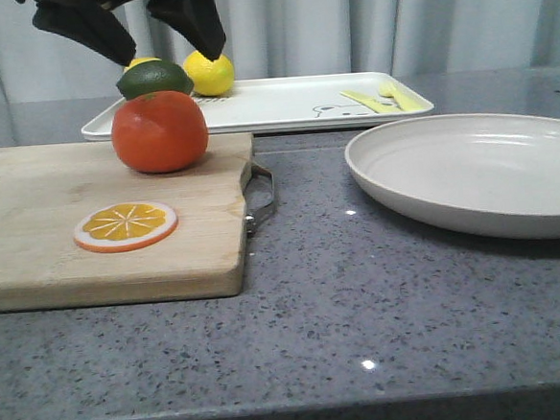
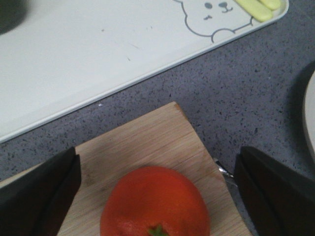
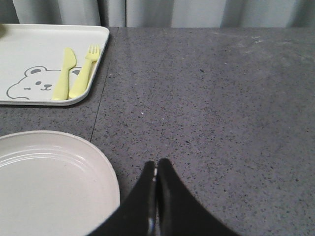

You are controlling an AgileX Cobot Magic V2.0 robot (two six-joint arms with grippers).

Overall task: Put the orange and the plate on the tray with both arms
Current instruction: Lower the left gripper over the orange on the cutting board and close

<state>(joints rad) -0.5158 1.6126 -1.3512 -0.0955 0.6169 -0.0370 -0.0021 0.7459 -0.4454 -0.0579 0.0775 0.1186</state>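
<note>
The orange point(image 1: 159, 132) sits on the far right part of a wooden cutting board point(image 1: 43, 255). My left gripper point(image 1: 171, 56) hangs open just above it, one finger to each side; in the left wrist view the orange point(image 2: 155, 201) lies between the wide-apart fingers point(image 2: 39, 196), untouched. The off-white plate point(image 1: 479, 172) rests on the counter at the right. The white tray point(image 1: 282, 104) with a bear drawing lies at the back. My right gripper point(image 3: 156, 164) is shut and empty, low over the counter beside the plate's rim point(image 3: 106, 167). It is out of the front view.
A green lime point(image 1: 154, 79) and a yellow lemon point(image 1: 209, 73) sit on the tray's left end, a yellow knife and fork point(image 1: 383, 97) on its right end. A flat orange slice point(image 1: 125, 226) lies on the board. The board's metal handle point(image 1: 262, 187) faces the plate.
</note>
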